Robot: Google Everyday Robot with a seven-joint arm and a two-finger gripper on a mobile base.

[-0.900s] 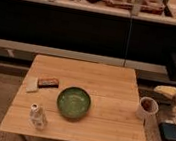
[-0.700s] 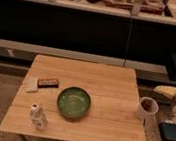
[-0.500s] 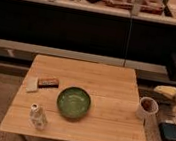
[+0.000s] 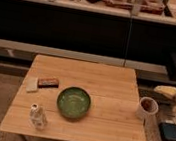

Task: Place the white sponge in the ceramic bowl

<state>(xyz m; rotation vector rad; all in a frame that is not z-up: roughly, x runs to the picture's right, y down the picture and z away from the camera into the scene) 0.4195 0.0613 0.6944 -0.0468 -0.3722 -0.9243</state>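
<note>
The white sponge (image 4: 31, 84) lies flat near the left edge of the wooden table (image 4: 114, 84). The green ceramic bowl (image 4: 74, 102) stands at the middle of the table, to the right of the sponge, and looks empty. My gripper (image 4: 170, 91) shows only as a pale shape at the far right edge of the view, beyond the table's right side and far from both the sponge and the bowl.
A brown bar (image 4: 48, 82) lies right beside the sponge. A small pale bottle (image 4: 37, 117) stands at the front left. A white cup (image 4: 146, 108) stands at the table's right edge. A black device (image 4: 171, 132) with a cable lies on the floor. Dark shelving stands behind.
</note>
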